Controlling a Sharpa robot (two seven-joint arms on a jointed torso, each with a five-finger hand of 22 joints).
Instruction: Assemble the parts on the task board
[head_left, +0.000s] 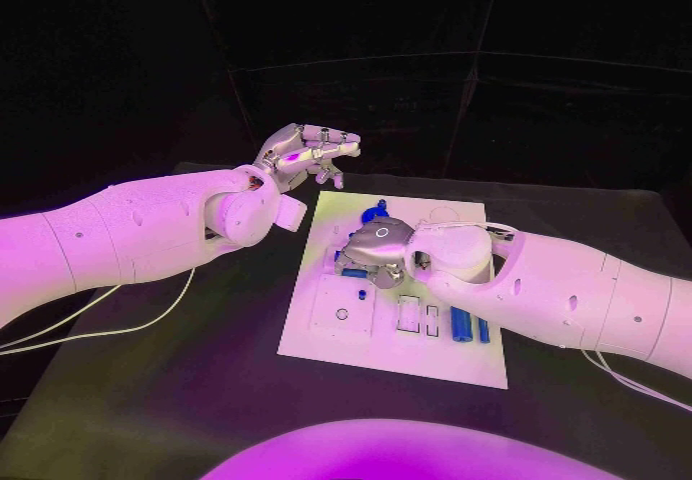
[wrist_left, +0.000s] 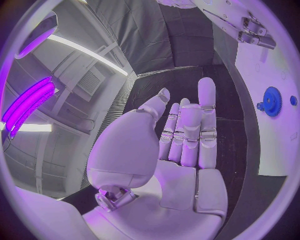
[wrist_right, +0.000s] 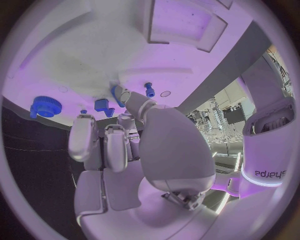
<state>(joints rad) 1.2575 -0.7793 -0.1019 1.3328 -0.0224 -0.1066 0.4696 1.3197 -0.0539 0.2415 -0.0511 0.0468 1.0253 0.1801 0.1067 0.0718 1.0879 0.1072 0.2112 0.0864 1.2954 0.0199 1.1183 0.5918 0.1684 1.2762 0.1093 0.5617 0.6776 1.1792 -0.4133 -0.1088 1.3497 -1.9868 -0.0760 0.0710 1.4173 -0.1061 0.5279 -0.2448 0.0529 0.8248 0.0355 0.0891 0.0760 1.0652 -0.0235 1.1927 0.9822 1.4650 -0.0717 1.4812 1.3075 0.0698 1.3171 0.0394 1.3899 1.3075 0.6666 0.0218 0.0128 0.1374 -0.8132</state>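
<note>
While the right hand (head_left: 378, 250) works at mid-board, its grip unclear, the left hand (head_left: 306, 152) hangs empty, fingers apart; blue parts (head_left: 462, 325) lie loose on the task board (head_left: 346, 345), so assembly looks unfinished.

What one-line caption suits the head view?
Right hand works over the white task board among small blue parts; left hand hovers open beyond.

My table (head_left: 159, 400) is black, its bare top running out to dark on every side. Behind it hangs a black backdrop (head_left: 433, 90) crossed by thin pale seams. Off my left wrist I see long light strips (wrist_left: 87, 52) overhead and what may be a wall vent (wrist_left: 89, 82).
</note>
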